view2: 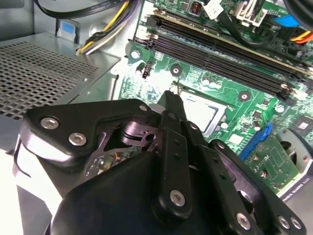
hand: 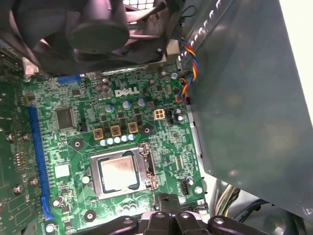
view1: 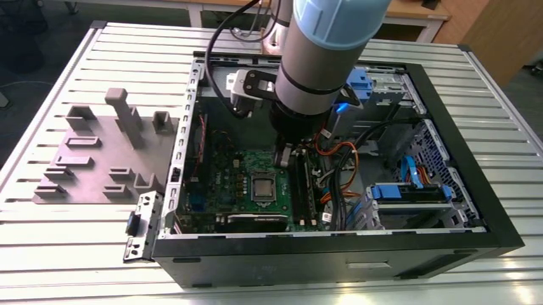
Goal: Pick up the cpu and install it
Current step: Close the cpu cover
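Note:
The cpu [hand: 118, 174] lies flat inside the silver socket frame [hand: 146, 169] on the green motherboard [hand: 73, 142], its pale metal top showing. In the exterior view the cpu [view1: 263, 187] sits at the board's middle, inside the open computer case [view1: 441, 127]. My gripper [view2: 171, 96] hangs over the board beside the socket, its black fingers drawn together to one tip with nothing between them. In the first wrist view the gripper [hand: 167, 200] stands just off the socket frame's corner, apart from the cpu. In the second wrist view the cpu [view2: 204, 113] lies just beyond the fingertip.
A grey fixture plate [view1: 93, 159] with upright blocks lies on the slatted table at the exterior view's left. Memory slots [view2: 220, 54], a black fan [hand: 98, 29], cable bundles [view1: 339, 159] and blue drive caddies [view1: 407, 190] crowd the case. A metal case wall [hand: 244, 98] rises close by.

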`<action>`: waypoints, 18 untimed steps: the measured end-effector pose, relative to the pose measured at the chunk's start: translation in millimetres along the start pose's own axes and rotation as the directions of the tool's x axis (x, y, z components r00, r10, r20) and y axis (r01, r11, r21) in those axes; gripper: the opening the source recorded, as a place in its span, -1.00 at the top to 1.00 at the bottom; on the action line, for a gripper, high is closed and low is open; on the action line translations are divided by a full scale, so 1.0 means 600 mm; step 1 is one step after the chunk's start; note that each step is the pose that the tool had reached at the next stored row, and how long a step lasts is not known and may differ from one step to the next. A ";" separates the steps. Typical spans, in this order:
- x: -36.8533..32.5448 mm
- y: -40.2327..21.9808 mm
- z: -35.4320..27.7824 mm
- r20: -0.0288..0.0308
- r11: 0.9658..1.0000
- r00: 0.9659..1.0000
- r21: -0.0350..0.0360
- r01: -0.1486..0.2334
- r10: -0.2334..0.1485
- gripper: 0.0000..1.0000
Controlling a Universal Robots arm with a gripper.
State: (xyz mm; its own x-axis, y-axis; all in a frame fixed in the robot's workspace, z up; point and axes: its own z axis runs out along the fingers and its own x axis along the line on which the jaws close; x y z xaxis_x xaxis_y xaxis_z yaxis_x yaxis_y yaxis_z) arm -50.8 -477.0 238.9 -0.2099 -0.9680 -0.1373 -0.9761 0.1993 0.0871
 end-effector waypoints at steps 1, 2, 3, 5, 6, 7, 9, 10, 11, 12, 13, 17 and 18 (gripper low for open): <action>0.001 0.000 0.000 -0.003 1.000 1.000 0.000 0.001 -0.001 0.79; 0.003 0.000 0.000 -0.005 1.000 1.000 0.001 0.002 -0.002 0.79; 0.004 -0.001 0.000 -0.007 1.000 1.000 0.001 0.003 -0.003 0.79; 0.005 -0.001 0.000 -0.009 1.000 1.000 0.001 0.005 -0.005 0.79; 0.006 -0.001 0.000 -0.009 1.000 1.000 0.001 0.006 -0.006 0.79; 0.007 -0.002 0.000 -0.010 1.000 1.000 0.001 0.006 -0.006 0.79; 0.009 -0.002 0.000 -0.010 1.000 1.000 0.002 0.007 -0.007 0.79; 0.009 -0.002 0.000 -0.010 1.000 1.000 0.002 0.007 -0.007 0.79; 0.009 -0.002 0.000 -0.010 1.000 1.000 0.002 0.007 -0.007 0.79; 0.009 -0.002 0.000 -0.010 1.000 1.000 0.002 0.007 -0.007 0.79; 0.009 -0.002 0.000 -0.010 1.000 1.000 0.002 0.007 -0.007 0.79; 0.011 -0.002 0.002 -0.010 1.000 1.000 0.002 0.007 -0.007 0.79; 0.011 -0.002 0.002 -0.010 1.000 1.000 0.002 0.007 -0.007 0.79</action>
State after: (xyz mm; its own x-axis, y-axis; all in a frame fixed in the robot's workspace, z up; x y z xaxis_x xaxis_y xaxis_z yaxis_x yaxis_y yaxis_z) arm -50.8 -483.7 236.8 -0.2028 -0.9708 -0.1280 -0.9775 0.1930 0.0846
